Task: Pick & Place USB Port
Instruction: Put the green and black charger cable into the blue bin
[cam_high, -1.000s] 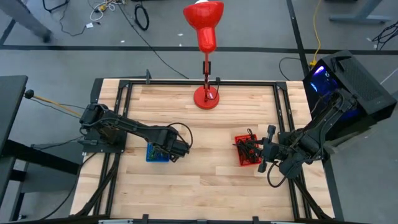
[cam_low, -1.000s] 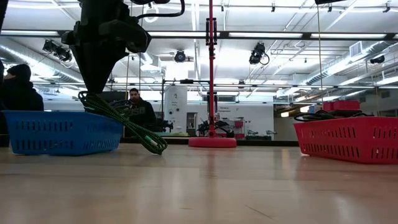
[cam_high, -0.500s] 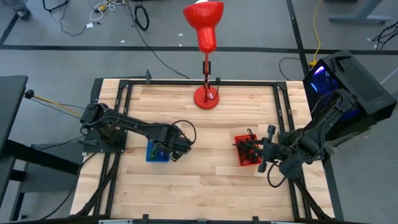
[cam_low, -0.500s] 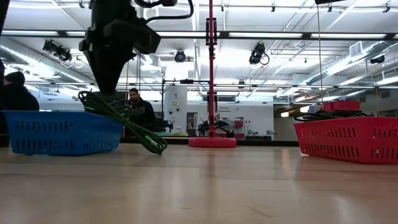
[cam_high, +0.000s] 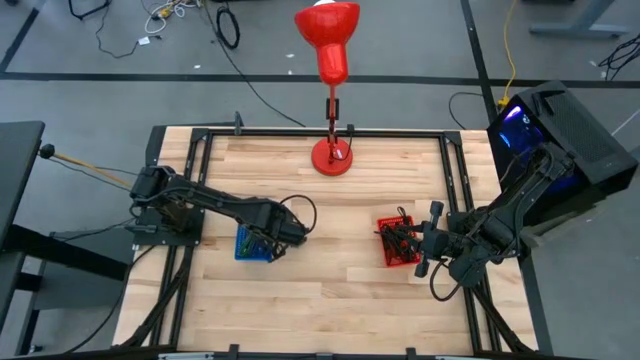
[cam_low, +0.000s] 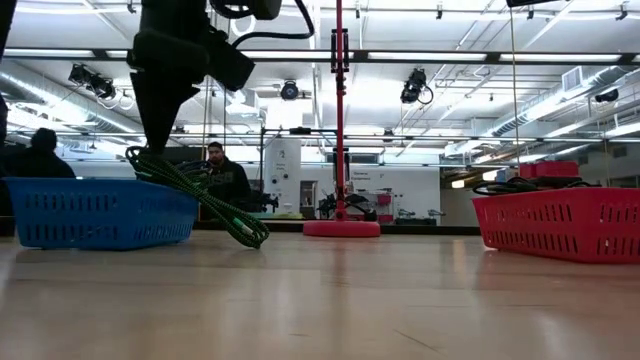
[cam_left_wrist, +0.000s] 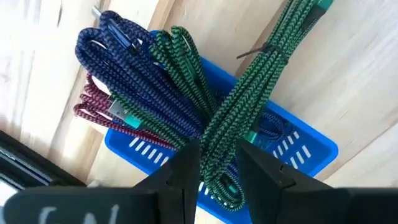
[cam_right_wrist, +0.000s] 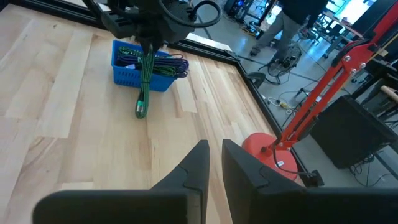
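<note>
So the left gripper (cam_left_wrist: 211, 165) is part open at a bundled green braided USB cable (cam_left_wrist: 249, 106), right over the small blue plastic basket (cam_high: 250, 245) on the left of the wooden table (cam_high: 330, 290). The bundle's free end droops over the basket's rim onto the wood. Blue and maroon braided cables (cam_left_wrist: 118, 81) sit in there too. The right gripper (cam_right_wrist: 213, 163), fingers nearly together with nothing in them, waits above the red plastic basket (cam_high: 398, 242) on the right.

Bare table (cam_high: 330, 280) lies between blue basket (cam_high: 250, 246) and red basket (cam_high: 398, 243); lamp base (cam_high: 331, 157) stands behind.
</note>
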